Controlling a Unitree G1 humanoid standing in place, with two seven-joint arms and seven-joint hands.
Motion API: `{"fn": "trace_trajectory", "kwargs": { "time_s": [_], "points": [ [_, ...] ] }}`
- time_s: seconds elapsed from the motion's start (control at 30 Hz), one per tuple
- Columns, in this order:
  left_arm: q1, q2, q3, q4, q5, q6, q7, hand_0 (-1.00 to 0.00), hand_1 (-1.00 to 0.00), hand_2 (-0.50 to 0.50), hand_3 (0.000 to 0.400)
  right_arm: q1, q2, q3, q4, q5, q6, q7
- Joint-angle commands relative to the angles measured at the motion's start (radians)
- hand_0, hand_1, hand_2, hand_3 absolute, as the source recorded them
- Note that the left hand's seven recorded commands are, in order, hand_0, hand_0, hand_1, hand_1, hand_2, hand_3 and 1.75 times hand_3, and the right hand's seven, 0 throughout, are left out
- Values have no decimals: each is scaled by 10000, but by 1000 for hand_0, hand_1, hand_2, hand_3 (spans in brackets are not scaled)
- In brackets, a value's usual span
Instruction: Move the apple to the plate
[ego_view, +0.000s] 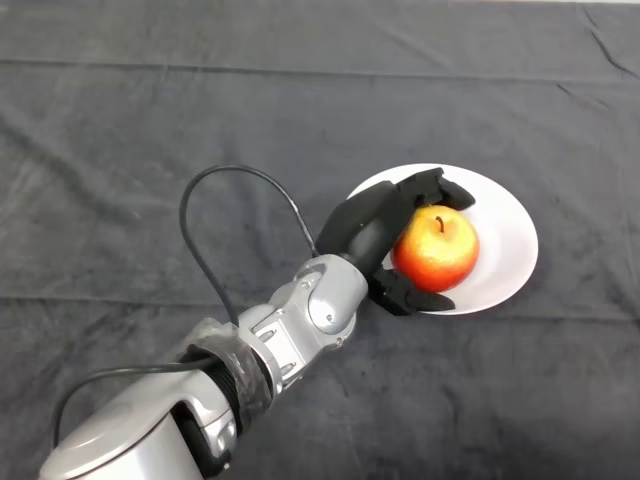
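A red and yellow apple (436, 248) with a short stem stands upright over the white plate (508, 238), right of the middle of the table. My left hand (368, 224) reaches over the plate's left rim. Its fingers (436, 188) curl round the far side of the apple and its thumb (412, 297) wraps the near side, and the hand is opening round the apple. Whether the apple rests on the plate or hangs just above it, I cannot tell.
A dark grey cloth (150, 150) with a few creases covers the whole table. My silver-grey forearm (290, 320) runs from the lower left up to the plate.
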Motion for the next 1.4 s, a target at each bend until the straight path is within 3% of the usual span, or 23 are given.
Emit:
{"fn": "trace_trajectory", "kwargs": {
  "time_s": [0.03, 0.4, 0.77, 1.1, 1.4],
  "points": [
    [-718, 36, -238, 434, -93, -236, 48, 0, 0, 0, 0, -329, -201, -178, 250, -93, 46, -48],
    [-843, 117, -264, 613, -284, -404, 51, 0, 0, 0, 0, -338, -210, -184, 277, -99, 40, -32],
    [-814, 752, 422, 946, -252, -1179, -90, 0, 0, 0, 0, -344, -215, -189, 294, -105, 35, -21],
    [-407, 1708, 1413, 766, -98, -1833, -59, 0, 0, 0, 0, -346, -215, -192, 299, -110, 33, -17],
    [428, 2900, 2417, -154, -10, -2231, 22, 0, 0, 0, 0, -343, -210, -192, 288, -116, 31, -19]
  ]
}}
